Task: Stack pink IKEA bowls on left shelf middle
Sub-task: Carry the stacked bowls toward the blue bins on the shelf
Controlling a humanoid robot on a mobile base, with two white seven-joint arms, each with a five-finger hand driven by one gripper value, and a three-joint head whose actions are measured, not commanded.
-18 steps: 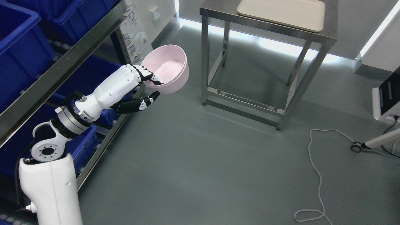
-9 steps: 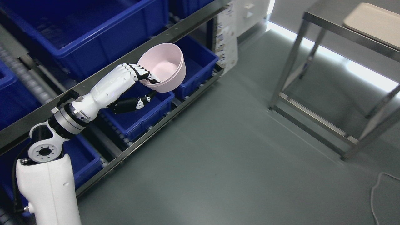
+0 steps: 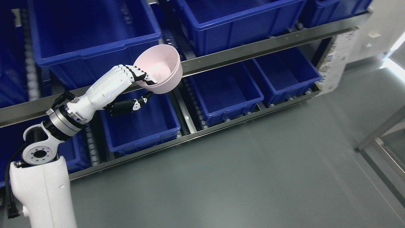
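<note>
Head view: a pale pink round plastic bowl (image 3: 159,68) is gripped by its near rim in the white-and-black left hand (image 3: 133,85), held before the steel shelf rail (image 3: 253,47) above blue plastic bins (image 3: 142,122), so transport seems underway, lowering next.

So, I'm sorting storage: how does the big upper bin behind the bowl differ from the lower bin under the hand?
The upper bin looks larger and deeper; the lower bin looks smaller. The upper bin sits above the steel rail, the lower bin below it. Both are blue, open-topped.
</note>
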